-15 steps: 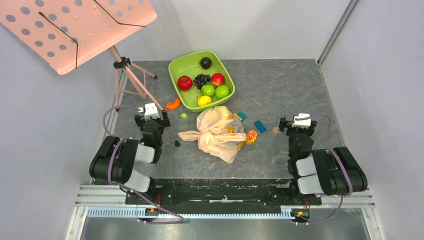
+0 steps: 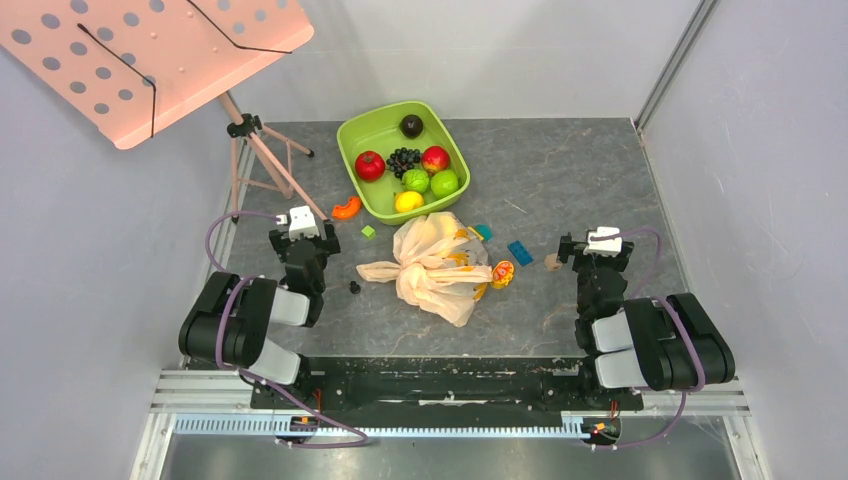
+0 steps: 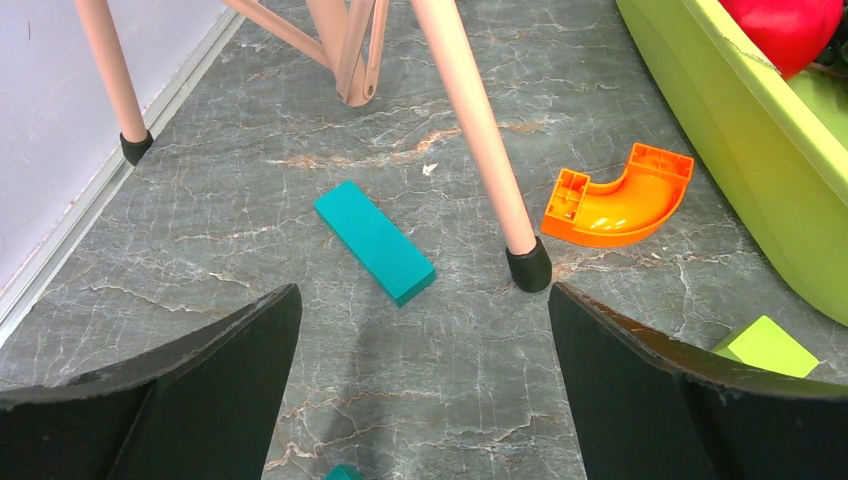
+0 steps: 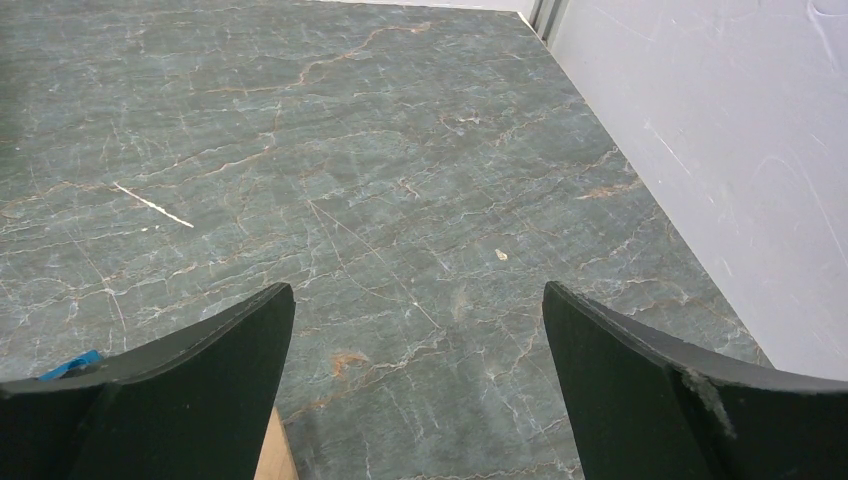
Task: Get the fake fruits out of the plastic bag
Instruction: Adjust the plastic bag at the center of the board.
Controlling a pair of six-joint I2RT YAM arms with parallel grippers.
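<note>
The peach plastic bag (image 2: 432, 265) lies crumpled and knotted in the middle of the table, between the two arms. The fake fruits inside it are hidden; only yellow patches show through its right side. My left gripper (image 2: 304, 232) rests to the left of the bag, open and holding nothing. In the left wrist view, the left gripper (image 3: 422, 292) has bare table between its fingers. My right gripper (image 2: 603, 243) sits to the right of the bag, also open. The right gripper (image 4: 417, 290) frames mostly bare table in its wrist view.
A green tub (image 2: 403, 158) of fruits stands behind the bag. A stand foot (image 3: 528, 268), teal block (image 3: 375, 242), orange curved piece (image 3: 618, 195) and light green block (image 3: 766, 345) lie ahead of the left gripper. A blue block (image 2: 519, 252) and a small orange-yellow object (image 2: 502, 273) lie right of the bag.
</note>
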